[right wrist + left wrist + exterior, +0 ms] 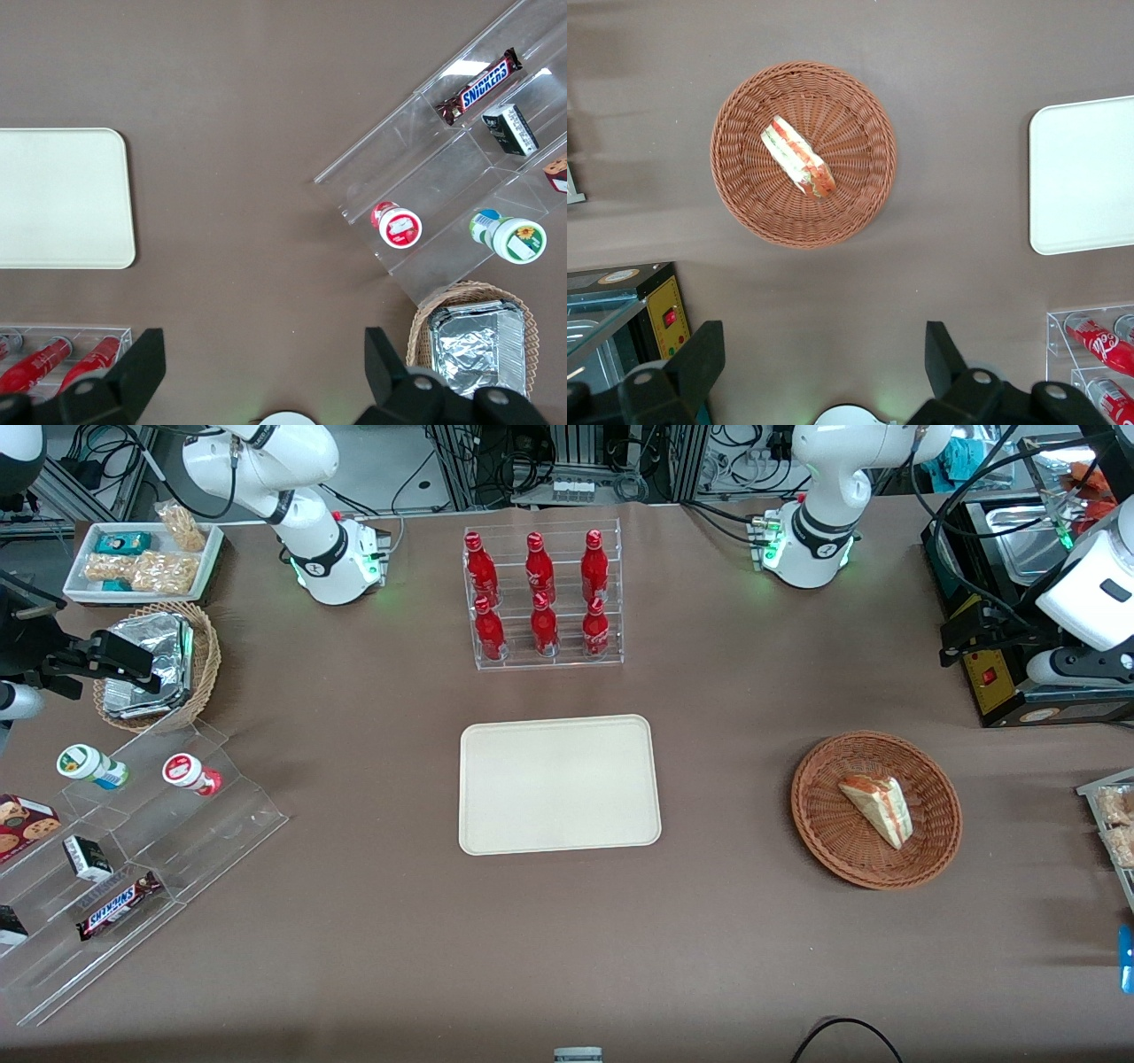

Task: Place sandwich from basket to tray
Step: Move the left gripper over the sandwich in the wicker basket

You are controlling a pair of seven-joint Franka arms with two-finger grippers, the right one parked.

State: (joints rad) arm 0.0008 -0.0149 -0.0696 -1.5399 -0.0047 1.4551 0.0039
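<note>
Sandwich [877,809] lies in the basket [824,828], resting on the woven floor a little off centre, with its red-orange and green cut edge showing plainly from my wrist camera [797,157]. Basket [757,212] sits on the brown table [399,957] toward the working arm's end, well apart from the tray [559,784]. Tray sits mid-table, nearer the front camera than the bottle rack [542,595], which holds six red bottles [543,627] in two tiers.

I read the gripper [824,359] as wide open and holding nothing: its two dark fingers [700,363] stand far apart in the wrist view, with bare table between them. It hangs high above the table, clear of the basket, not over it but offset toward the arm bases' edge of the table. I can find it in the front view.

At the parked arm's end I note a clear stepped stand [142,868] holding a Snickers bar [118,905], small boxes and two round tubs [190,773]. Farther from the front camera than the stand sit a tan wicker basket of foil packets [151,662] and a white tray of snacks [142,560].
</note>
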